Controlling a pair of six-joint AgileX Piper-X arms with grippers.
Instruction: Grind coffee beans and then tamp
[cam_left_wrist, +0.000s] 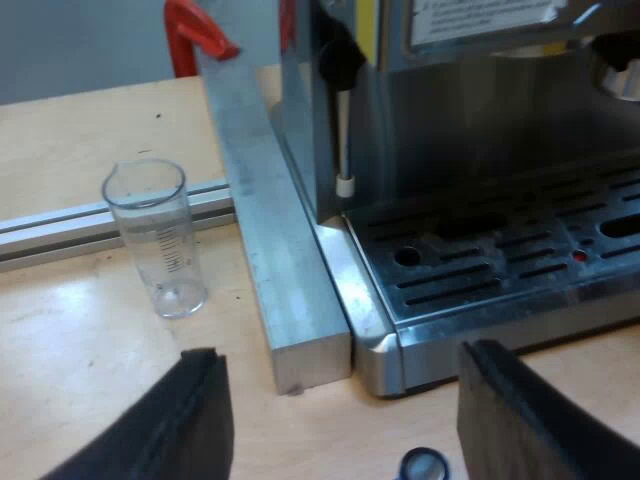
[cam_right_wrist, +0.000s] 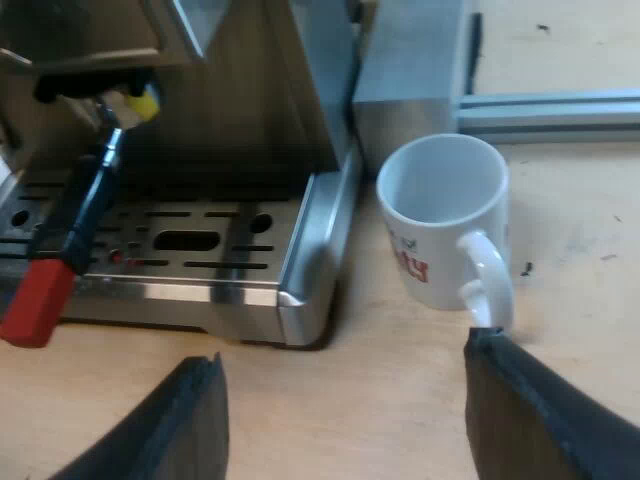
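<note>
Left gripper (cam_left_wrist: 340, 355): fingers spread wide, nothing between them, hovering low over the wooden table (cam_left_wrist: 70, 340). Taking gripper-forward as 12:
- measuring glass (cam_left_wrist: 155, 235) at ~11 o'clock, upright, empty, standing apart from everything
- metal bar (cam_left_wrist: 285, 260) at 12, lying against the side of the coffee machine (cam_left_wrist: 480, 150)
- machine's drip tray (cam_left_wrist: 500, 270) at ~1 o'clock; the machine's upper body is cut off
- steam wand (cam_left_wrist: 343, 130) hangs at the machine's near corner with a black knob on top
- red clamp (cam_left_wrist: 195, 30) beyond the bar, only partly seen
- small dark round thing (cam_left_wrist: 425, 465) close under the gripper, cut off, can't tell what it is

Right gripper (cam_right_wrist: 345, 352): also wide open and empty, low over the table.
- holder (cam_right_wrist: 75, 215) at ~10 o'clock, locked into the machine's front, its dark handle slanting down over the drip tray to the red end (cam_right_wrist: 40, 295); its metal head is lost in shadow
- mug (cam_right_wrist: 445, 215) at ~1 o'clock, white with red print that is partly hidden, upright, just beside the machine's corner, its handle turned toward the gripper and close to one fingertip (cam_right_wrist: 490, 345); can't tell if they touch
</note>
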